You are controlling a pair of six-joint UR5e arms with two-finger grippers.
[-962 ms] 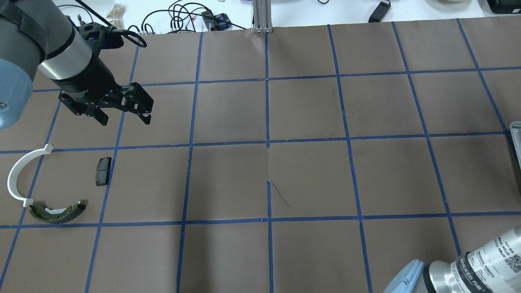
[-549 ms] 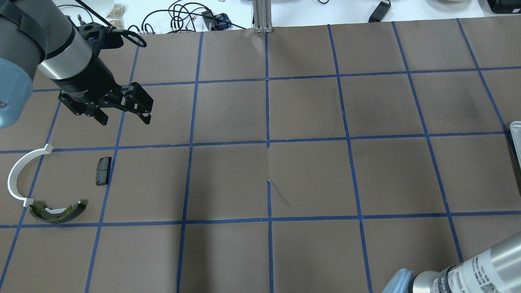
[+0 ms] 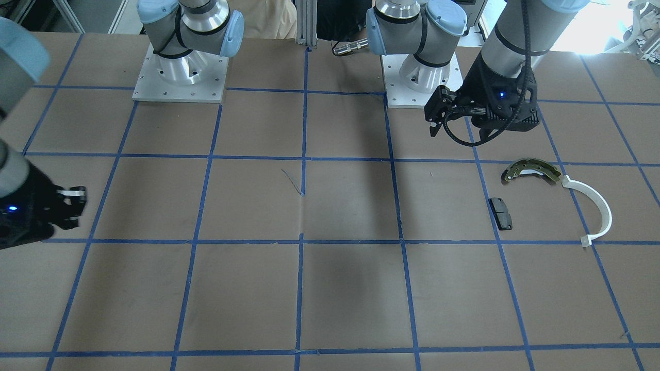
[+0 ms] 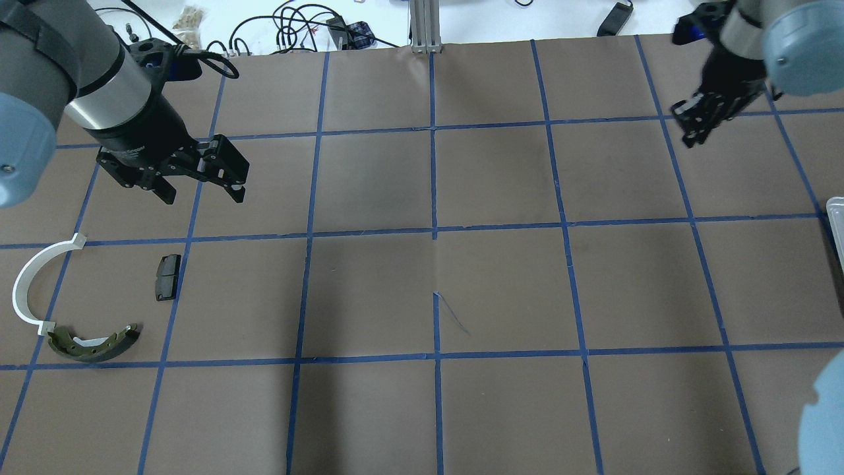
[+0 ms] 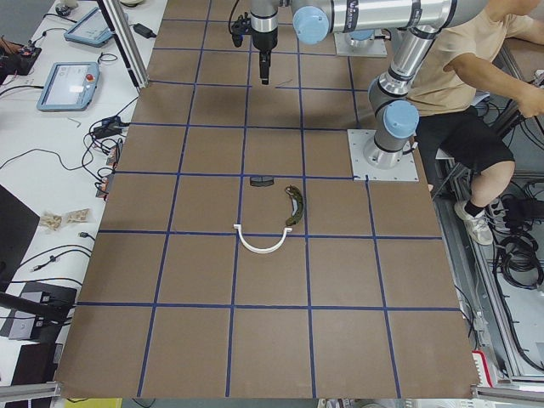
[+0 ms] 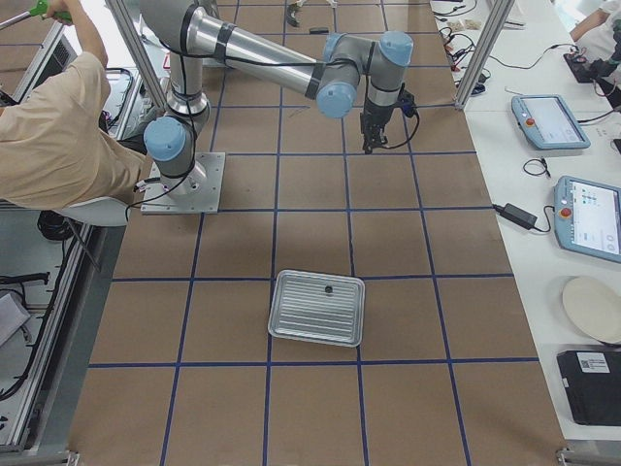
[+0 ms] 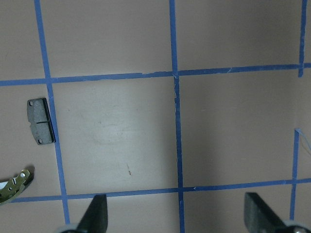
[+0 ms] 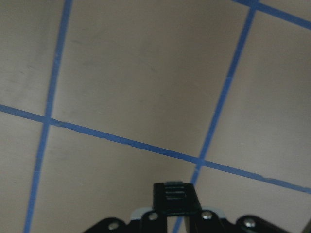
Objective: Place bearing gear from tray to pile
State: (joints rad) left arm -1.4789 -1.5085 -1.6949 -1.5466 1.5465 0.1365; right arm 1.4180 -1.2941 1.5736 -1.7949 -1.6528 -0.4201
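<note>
The pale ribbed tray (image 6: pixel 317 308) lies on the table in the exterior right view, with a small dark bearing gear (image 6: pixel 328 289) on its floor. Only the tray's edge (image 4: pixel 836 221) shows in the overhead view. The pile holds an olive brake shoe (image 4: pixel 92 343), a white arc (image 4: pixel 30 284) and a black pad (image 4: pixel 167 277). My left gripper (image 4: pixel 201 188) is open and empty, hovering above and beyond the pad. My right gripper (image 4: pixel 691 135) is shut on a small bearing gear, high over the far right of the table, away from the tray.
The table is brown paper with a blue tape grid. Cables and an aluminium post (image 4: pixel 425 26) lie past the far edge. Both arm bases (image 3: pixel 180 67) stand at the robot's side. A seated person (image 5: pixel 459 93) is by the bases.
My right arm has swung from the near right corner of the overhead view to the far right of the table. My left arm and the pile have not moved.
</note>
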